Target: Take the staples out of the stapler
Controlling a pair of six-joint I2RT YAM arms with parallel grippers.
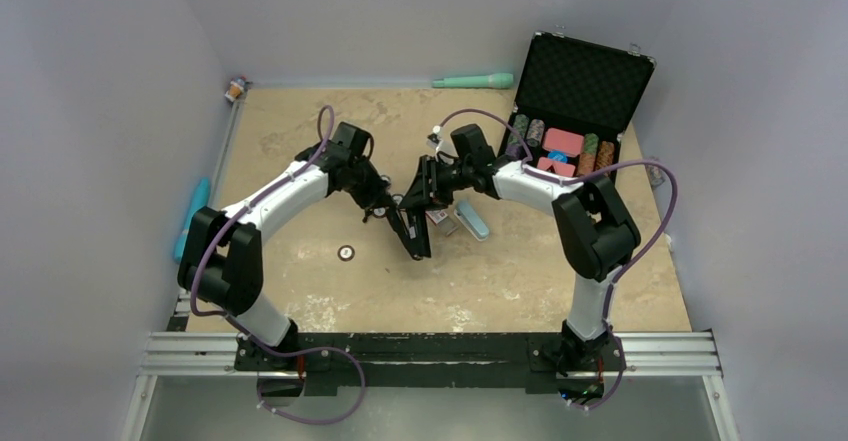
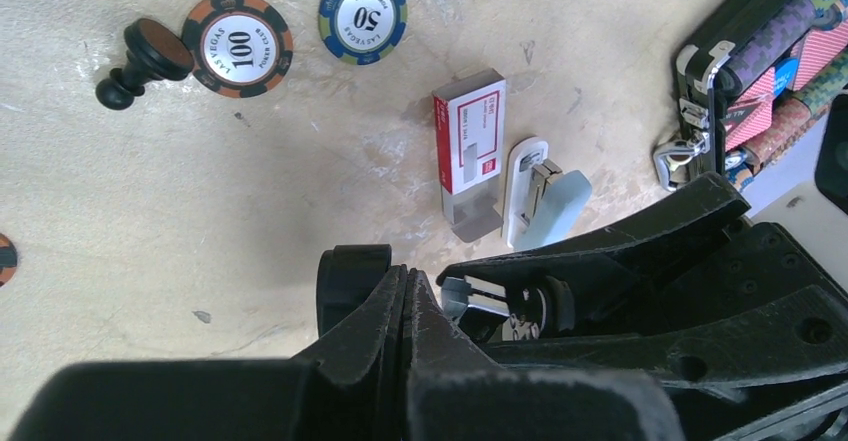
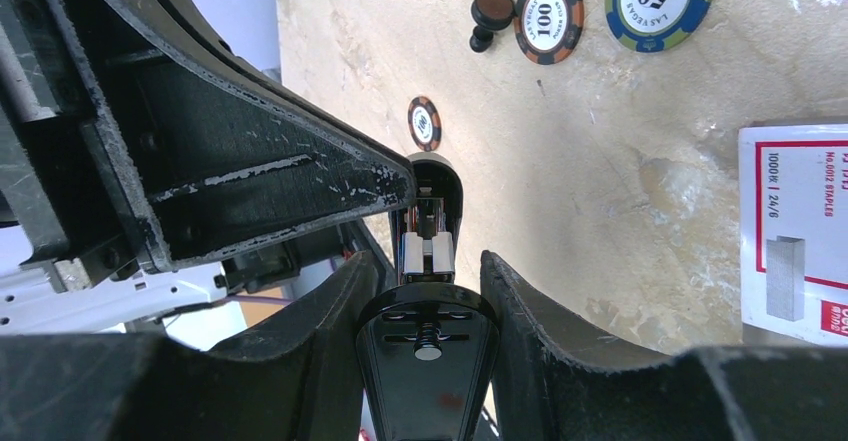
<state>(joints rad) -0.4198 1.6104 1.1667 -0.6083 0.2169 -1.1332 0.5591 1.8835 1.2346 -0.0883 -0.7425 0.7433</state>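
Observation:
The black stapler [image 1: 412, 233] is held off the table at the centre, between both arms. My right gripper [image 3: 428, 261] is shut on its glossy black body [image 3: 428, 371], one finger on each side. Its open magazine with a silver metal piece [image 3: 430, 253] points away from that camera. My left gripper [image 2: 422, 296] is shut, fingers pressed flat together with nothing visible between them. Its fingertips [image 3: 395, 183] touch the stapler's far end. The stapler's metal parts [image 2: 495, 301] show just right of them. I see no loose strip of staples.
A red-and-white staple box [image 2: 470, 141] and a light-blue stapler [image 2: 548, 209] lie on the table under the grippers. Poker chips marked 100 [image 2: 237, 43] and 50 [image 2: 362, 15] and a black knob [image 2: 145, 58] lie nearby. An open chip case [image 1: 575, 101] stands at the back right.

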